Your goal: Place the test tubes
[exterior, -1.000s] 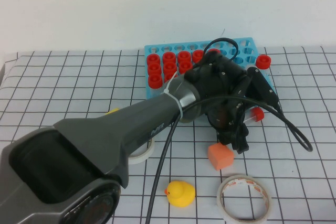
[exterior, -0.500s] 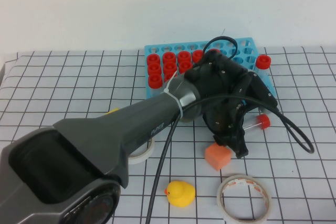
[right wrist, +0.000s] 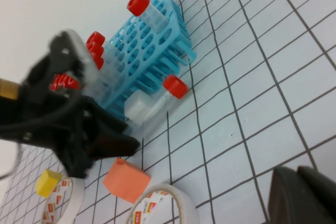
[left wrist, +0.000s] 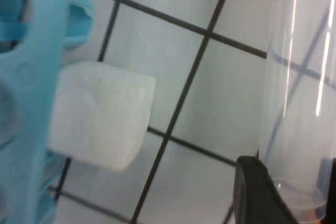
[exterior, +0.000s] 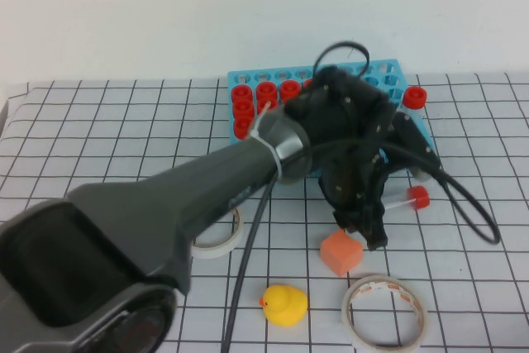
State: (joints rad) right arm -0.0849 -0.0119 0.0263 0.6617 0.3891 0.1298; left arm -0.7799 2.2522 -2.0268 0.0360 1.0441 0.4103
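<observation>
Between the fingers of the left gripper (exterior: pixel 368 229) sits a red-capped test tube (exterior: pixel 401 200), and they're clamped on its clear lower end. The wrist view puts the glass right against one dark finger (left wrist: pixel 257 192). The tube lies close to level, its cap pointing away from the fingertips. Whether it has cleared the table, I can't tell.

Just past the fingers on the far side stands the blue rack (exterior: pixel 397 72). A cluster of capped tubes (exterior: pixel 264 98) is already seated at one end, and a lone tube (exterior: pixel 413 98) stands upright at the opposite corner. So a good share of the job looks done, though plenty of holes between them are open.

Right beside the fingertips on the near side is an orange block (exterior: pixel 341 252). A white block (left wrist: pixel 100 114) rests at the rack's foot. Further out are a yellow duck (exterior: pixel 283 304) and a tape roll (exterior: pixel 385 312).

Well away from all this, the right gripper (right wrist: pixel 302 195) hangs back with its fingers pressed together and nothing in them.

What's left, by my read, is to raise this tube, swing it upright and drop it into a free hole. I spot no other loose tube.
</observation>
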